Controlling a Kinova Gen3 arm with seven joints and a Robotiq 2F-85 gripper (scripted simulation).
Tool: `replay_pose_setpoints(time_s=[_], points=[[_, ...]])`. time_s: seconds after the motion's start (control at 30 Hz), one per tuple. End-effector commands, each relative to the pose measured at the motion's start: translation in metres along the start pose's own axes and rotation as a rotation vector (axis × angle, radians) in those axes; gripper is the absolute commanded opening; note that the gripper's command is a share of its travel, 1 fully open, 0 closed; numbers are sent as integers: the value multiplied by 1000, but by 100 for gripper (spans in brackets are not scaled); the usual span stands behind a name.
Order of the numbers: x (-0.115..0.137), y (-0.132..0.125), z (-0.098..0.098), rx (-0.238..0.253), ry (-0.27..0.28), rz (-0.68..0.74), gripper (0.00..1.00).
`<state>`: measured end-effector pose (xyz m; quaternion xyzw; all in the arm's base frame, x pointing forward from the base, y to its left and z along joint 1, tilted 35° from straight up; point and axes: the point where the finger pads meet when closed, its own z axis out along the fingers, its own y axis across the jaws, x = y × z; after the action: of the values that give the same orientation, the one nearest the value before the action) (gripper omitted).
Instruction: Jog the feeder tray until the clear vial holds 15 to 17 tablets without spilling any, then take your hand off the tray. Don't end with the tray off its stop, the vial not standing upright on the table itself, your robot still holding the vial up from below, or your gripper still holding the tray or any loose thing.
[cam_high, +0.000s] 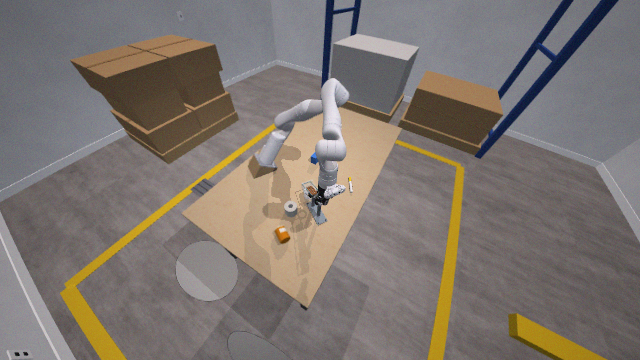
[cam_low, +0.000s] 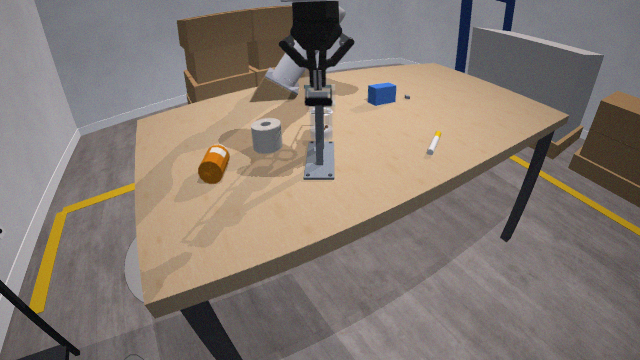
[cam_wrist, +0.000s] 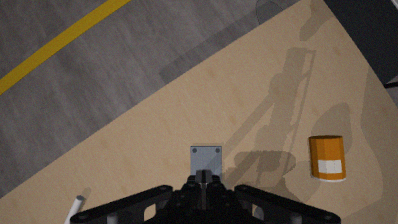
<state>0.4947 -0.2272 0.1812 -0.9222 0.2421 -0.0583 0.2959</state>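
The feeder stands mid-table: a grey base plate (cam_low: 318, 172), a thin post and a small grey tray (cam_low: 318, 95) on top. The base plate also shows in the wrist view (cam_wrist: 205, 159). The clear vial (cam_low: 325, 125) stands upright on the table just behind the post; its tablets are too small to count. My gripper (cam_low: 318, 82) points straight down over the tray with its fingers shut together, the tips at the tray's top edge. I cannot tell if the tips touch it. In the wrist view the shut fingertips (cam_wrist: 202, 177) sit right above the base plate.
An orange pill bottle (cam_low: 214, 163) lies on its side to the left, and a grey roll (cam_low: 266, 135) stands beside the feeder. A blue block (cam_low: 382, 93) sits at the back and a white marker (cam_low: 434, 142) lies to the right. Boxes stand around the room.
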Motion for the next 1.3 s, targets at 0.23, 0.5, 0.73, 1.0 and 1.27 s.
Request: replay_pose_setpoints(time_s=[0.23, 0.5, 0.73, 1.0, 1.27], points=[[11, 0, -6, -5, -7, -9, 0], [23, 0, -11, -5, -7, -9, 0], [22, 0, -10, -4, -9, -6, 0], [11, -1, -7, -3, -8, -5, 0], [-7, 0, 1, -3, -11, -3, 0]])
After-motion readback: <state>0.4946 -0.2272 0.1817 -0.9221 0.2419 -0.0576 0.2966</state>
